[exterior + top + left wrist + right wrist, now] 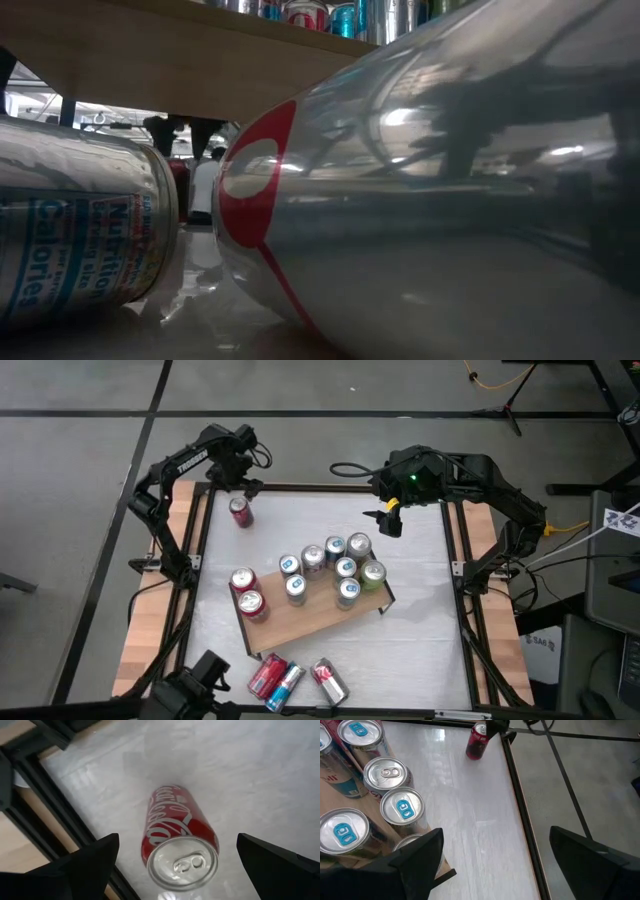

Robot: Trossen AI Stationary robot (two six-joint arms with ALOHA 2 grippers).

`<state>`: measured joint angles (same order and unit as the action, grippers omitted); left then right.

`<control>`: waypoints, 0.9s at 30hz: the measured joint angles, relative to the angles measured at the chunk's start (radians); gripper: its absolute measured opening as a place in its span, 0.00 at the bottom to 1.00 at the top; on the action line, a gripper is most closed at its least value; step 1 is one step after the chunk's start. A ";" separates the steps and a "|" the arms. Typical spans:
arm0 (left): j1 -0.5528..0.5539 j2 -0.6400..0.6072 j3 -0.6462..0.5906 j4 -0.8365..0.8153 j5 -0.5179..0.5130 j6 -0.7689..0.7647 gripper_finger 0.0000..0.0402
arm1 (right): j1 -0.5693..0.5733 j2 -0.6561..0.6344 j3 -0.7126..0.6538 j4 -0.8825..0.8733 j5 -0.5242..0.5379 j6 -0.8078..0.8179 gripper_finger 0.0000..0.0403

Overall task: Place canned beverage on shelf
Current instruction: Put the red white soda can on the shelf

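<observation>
While the left gripper (177,865) hangs over an upright red can (240,512) on the bench (420,630), its fingers (90,865) are spread wide. The right gripper (492,865) hovers, fingers apart, beside the can-laden shelf (320,615).

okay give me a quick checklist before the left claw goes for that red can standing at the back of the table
1. Left claw open: ok, fingers spread wide.
2. Left claw lined up over the red can: ok, the can sits between its fingers in the left wrist view.
3. Can upright: ok, standing on the white table.
4. Can clear of neighbours: ok, it stands alone.
5. Free spot on the shelf: ok, bare board along its near edge.
6. Right claw out of the way: ok, open, hovering beyond the shelf's cans.
</observation>
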<state>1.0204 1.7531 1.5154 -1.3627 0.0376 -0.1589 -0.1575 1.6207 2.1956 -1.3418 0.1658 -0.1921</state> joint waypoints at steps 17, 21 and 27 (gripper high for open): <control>-0.065 0.000 -0.122 0.054 -0.055 -0.015 0.98 | 0.000 0.000 0.000 0.000 0.000 0.000 0.88; -0.073 0.000 -0.122 0.056 -0.087 0.001 0.98 | 0.000 0.000 0.000 0.001 0.000 0.000 0.88; -0.090 0.000 -0.122 0.097 -0.081 0.013 0.98 | 0.000 0.000 0.000 0.001 0.000 0.000 0.88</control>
<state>0.9306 1.7535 1.3930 -1.2658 -0.0429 -0.1459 -0.1576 1.6207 2.1956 -1.3412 0.1658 -0.1921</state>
